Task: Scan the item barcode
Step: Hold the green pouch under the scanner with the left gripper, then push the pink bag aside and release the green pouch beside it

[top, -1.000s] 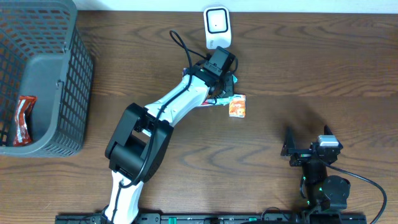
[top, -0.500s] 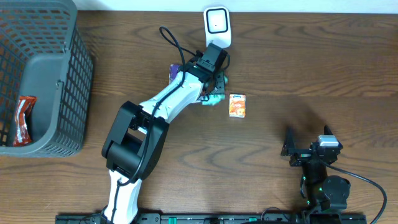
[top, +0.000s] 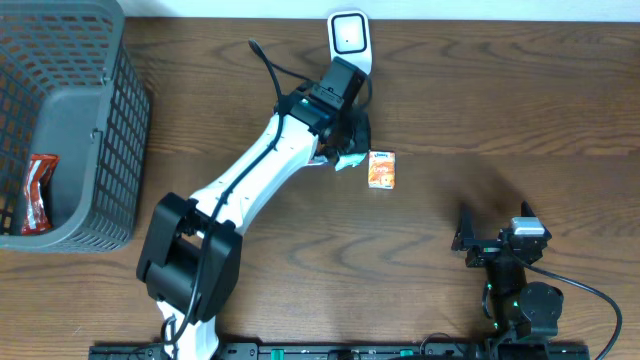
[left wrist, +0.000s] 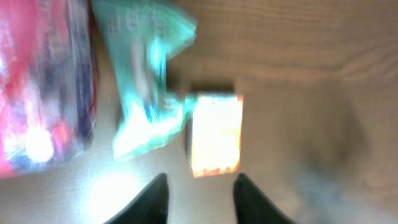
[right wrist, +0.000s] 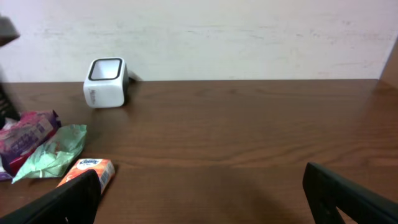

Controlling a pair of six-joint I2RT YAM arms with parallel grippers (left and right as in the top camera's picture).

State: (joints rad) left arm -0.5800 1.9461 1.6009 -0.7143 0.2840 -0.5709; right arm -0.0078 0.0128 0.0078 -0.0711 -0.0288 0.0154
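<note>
Just ahead of the left pincer, whose fingers are showing black, a small box is showing orange with a white end. Beside the box, also ahead of the pincer, a crinkled packet is glowing mint green, and past that a pouch is showing pink, red and purple. The table under the pincer is showing dark brown wood grain. Beyond the pincer, the scanner is showing white around a pale, dark-rimmed face. Well away from the pincer, a basket is showing grey mesh, with a red wrapper inside.
</note>
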